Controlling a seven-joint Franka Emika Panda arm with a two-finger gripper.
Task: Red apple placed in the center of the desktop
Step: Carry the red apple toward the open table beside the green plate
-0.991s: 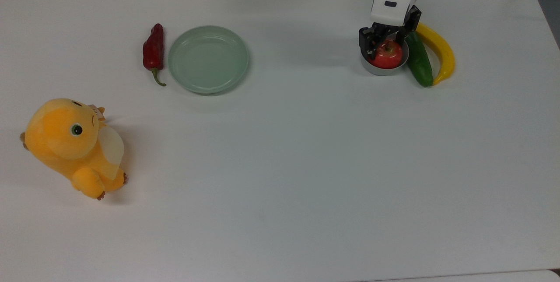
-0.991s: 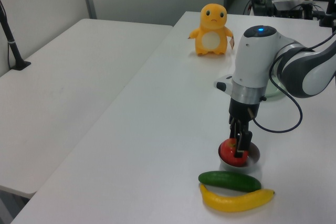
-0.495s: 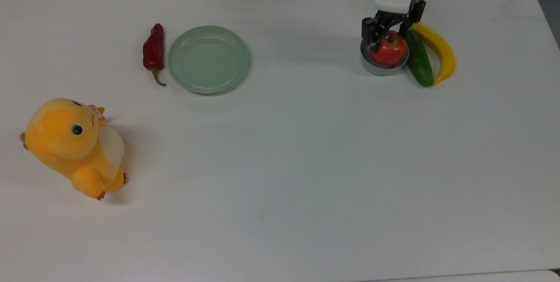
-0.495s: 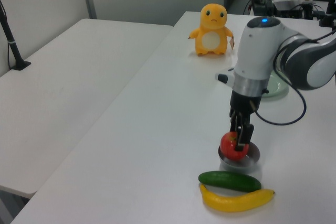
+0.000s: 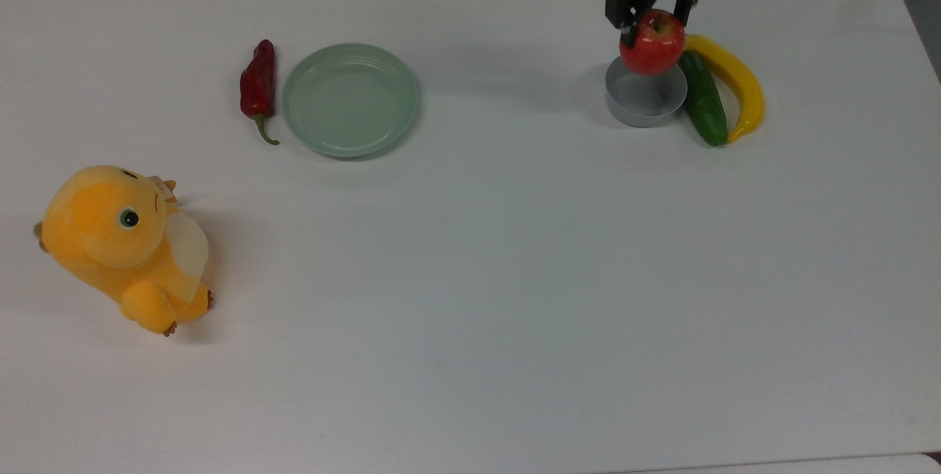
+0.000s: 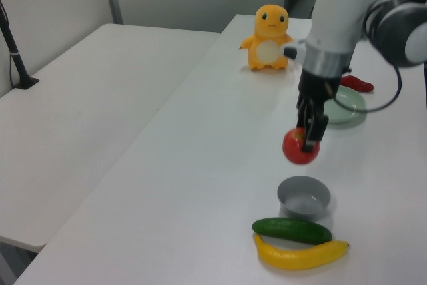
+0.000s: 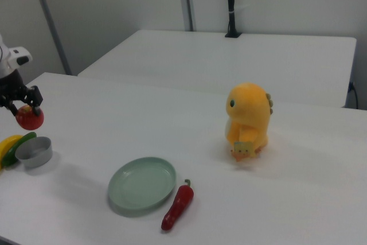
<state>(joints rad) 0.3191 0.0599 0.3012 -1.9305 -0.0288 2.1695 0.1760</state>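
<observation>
Red apple (image 6: 300, 147) hung in the air, and we saw our pincer (image 6: 311, 133) pinching it from both sides. It was right above the small gray bowl (image 6: 304, 195) on the white counter (image 5: 514, 275).

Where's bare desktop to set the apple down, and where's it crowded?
The white desktop is bare across its middle and the top view's whole lower right, bordered by the pale green round plate and the orange plush toy. It is crowded under the gripper holding the red apple: grey metal bowl, green cucumber, yellow banana.
</observation>
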